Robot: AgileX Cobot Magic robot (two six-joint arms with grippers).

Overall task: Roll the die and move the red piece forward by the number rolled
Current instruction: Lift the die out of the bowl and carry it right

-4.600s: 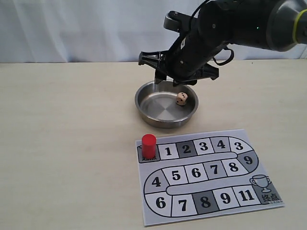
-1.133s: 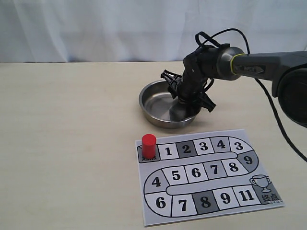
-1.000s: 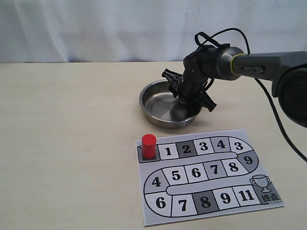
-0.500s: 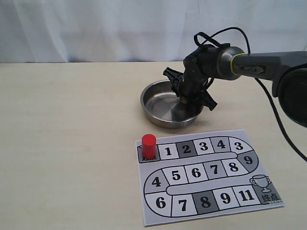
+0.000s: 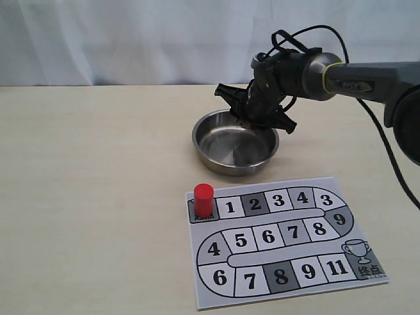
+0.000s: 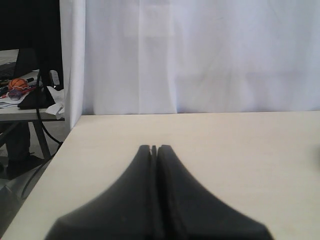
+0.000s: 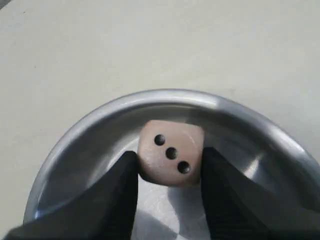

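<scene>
The die [image 7: 171, 152], a tan cube showing three dark dots, is clamped between the black fingers of my right gripper [image 7: 169, 162], held above the steel bowl [image 7: 75, 145]. In the exterior view that gripper [image 5: 257, 118] hangs over the far right rim of the bowl [image 5: 213, 152], and the die is hidden behind it. The red piece [image 5: 203, 199] stands upright on the start square at the upper left of the paper game board [image 5: 282, 239]. My left gripper [image 6: 154, 149] is shut on nothing over bare table, out of the exterior view.
The board's numbered squares [image 5: 254, 204] run rightward from the red piece. A white curtain [image 5: 131, 39] backs the table. In the left wrist view the table's edge [image 6: 60, 145] and a cluttered side desk [image 6: 25, 95] lie beyond it.
My right gripper has come down to the bowl and picked up the die, and now sits over the far rim. The red piece has stayed put.
</scene>
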